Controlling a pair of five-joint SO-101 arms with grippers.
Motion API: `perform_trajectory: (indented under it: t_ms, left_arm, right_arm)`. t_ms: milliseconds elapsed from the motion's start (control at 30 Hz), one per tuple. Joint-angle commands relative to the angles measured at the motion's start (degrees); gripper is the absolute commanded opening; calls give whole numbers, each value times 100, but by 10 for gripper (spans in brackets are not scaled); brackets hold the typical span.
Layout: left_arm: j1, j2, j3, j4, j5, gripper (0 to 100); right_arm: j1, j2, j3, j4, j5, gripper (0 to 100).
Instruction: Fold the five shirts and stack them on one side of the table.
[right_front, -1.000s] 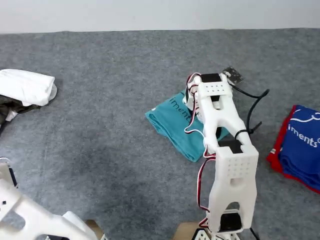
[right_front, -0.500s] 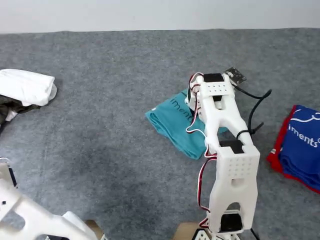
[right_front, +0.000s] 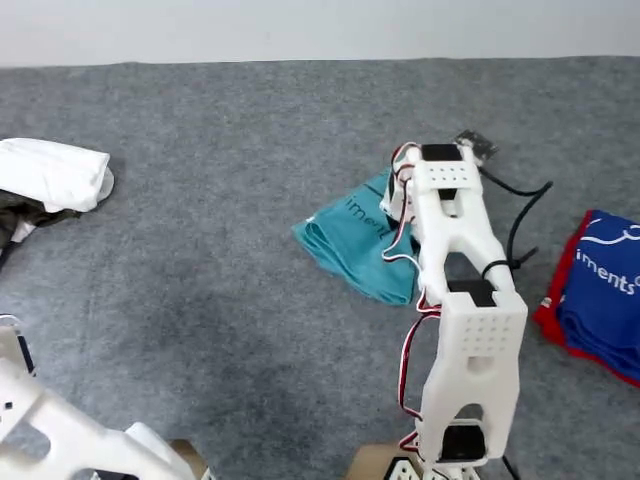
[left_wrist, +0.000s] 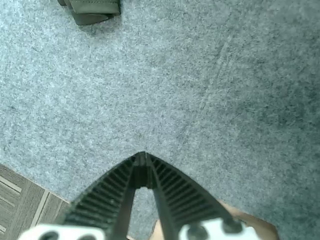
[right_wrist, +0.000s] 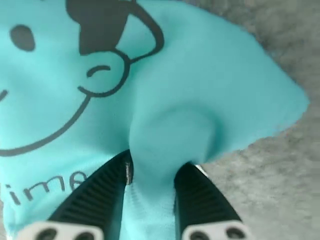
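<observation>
The table is covered w/ grey felt (right_front: 200, 300), bounded at the far edge by a pale wall (right_front: 300, 30). Most open room is found in the ctr and near-left of the felt, btwn the two arms. At the table's left edge a white shirt (right_front: 55, 172) is bunched on top of a dark shirt (right_front: 30, 215). At the right edge a folded blue shirt (right_front: 605, 290) is laid on a folded red shirt (right_front: 550, 312), both cut off by the picture border. In the left wrist view the table's edge is seen w/ striped floor (left_wrist: 20, 205) beyond it.

The teal shirt (right_front: 355, 240) is spread, partly folded, right of ctr, well apart from both piles. The right arm (right_front: 455, 300) is stretched out over its near-right part. In the right wrist view the right gripper (right_wrist: 155, 162) is closed on a pinched ridge of teal cloth close to the shirt's edge, w/ bare felt just beside it.

The left arm (right_front: 60, 430) is kept low in the near-left corner. The left gripper (left_wrist: 145, 159) is held over bare felt, fingertips pressed together w/ nothing btwn them, the dark shirt lying well apart from it.
</observation>
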Motion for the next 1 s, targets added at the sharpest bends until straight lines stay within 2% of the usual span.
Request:
perform_trajectory:
  t_ms: [0,133,300,600,967]
  left_arm:
    - [35,-114,-198,-44,-44,3]
    - [35,-114,-198,-44,-44,3]
    - [35,-114,-198,-44,-44,3]
    - [35,-114,-198,-44,-44,3]
    - [35,-114,-189,-18,-44,3]
  right_arm:
    - [136,-840,-440,479,536,9]
    - [145,-1385,-466,945,1407,9]
    - [286,-1912,-475,1596,2963,9]
    - [1191,-2738,-475,1789,3736,9]
    - [2211,-2844,-914,1464,4642,9]
